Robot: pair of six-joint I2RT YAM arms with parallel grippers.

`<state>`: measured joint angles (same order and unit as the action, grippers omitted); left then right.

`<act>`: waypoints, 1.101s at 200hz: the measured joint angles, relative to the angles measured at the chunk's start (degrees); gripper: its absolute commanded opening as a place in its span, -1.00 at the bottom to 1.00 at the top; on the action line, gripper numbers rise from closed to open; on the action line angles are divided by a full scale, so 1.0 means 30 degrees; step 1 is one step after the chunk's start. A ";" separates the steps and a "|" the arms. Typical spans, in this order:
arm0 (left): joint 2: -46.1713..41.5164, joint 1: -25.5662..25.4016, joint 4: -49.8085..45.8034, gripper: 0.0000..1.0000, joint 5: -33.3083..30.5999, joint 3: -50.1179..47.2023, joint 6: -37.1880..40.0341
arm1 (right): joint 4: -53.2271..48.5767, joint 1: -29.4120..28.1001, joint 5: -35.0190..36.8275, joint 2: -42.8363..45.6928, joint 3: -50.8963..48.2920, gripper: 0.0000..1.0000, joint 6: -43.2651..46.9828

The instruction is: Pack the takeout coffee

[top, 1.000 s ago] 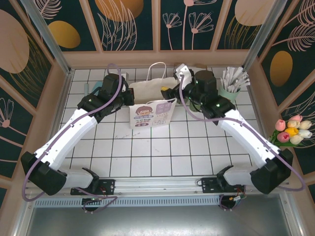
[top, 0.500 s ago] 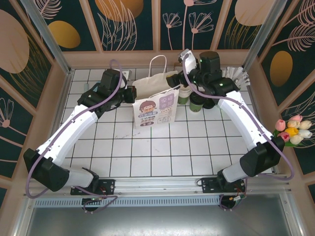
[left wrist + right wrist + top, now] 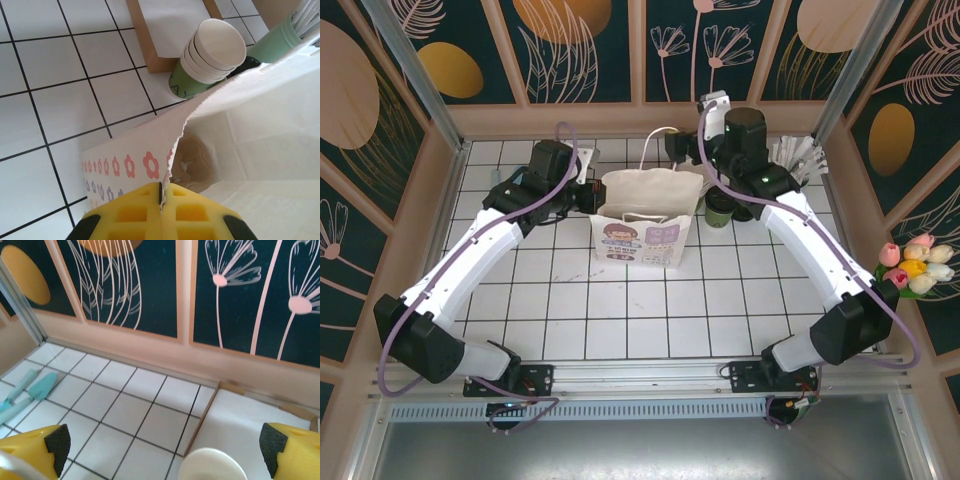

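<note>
Takeout coffee (image 3: 719, 213) stands beside the outstretched arm (image 3: 807, 240), right hand (image 3: 162, 452) gaping.

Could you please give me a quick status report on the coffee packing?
Left gripper shut on paper bag rim. Right gripper open, empty, over stacked cups. Takeout coffee on the table beside the bag, not packed.

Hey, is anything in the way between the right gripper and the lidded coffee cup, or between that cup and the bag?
The stack of lidless cups sits under the open right gripper, right beside the coffee cup. The bag mouth looks unobstructed; the left gripper pinches its rim.
</note>
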<state>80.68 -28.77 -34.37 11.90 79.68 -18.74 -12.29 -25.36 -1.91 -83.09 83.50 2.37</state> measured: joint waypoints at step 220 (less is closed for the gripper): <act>0.1749 0.0240 -0.2572 -1.00 0.2259 0.3038 0.2681 | -0.6288 0.2018 -1.0870 -0.1173 -0.0845 0.42 0.7708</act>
<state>85.93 -28.05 -42.09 18.68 88.79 -10.70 -31.16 -19.31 -34.52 -86.61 80.97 25.50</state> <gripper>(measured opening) 0.056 0.780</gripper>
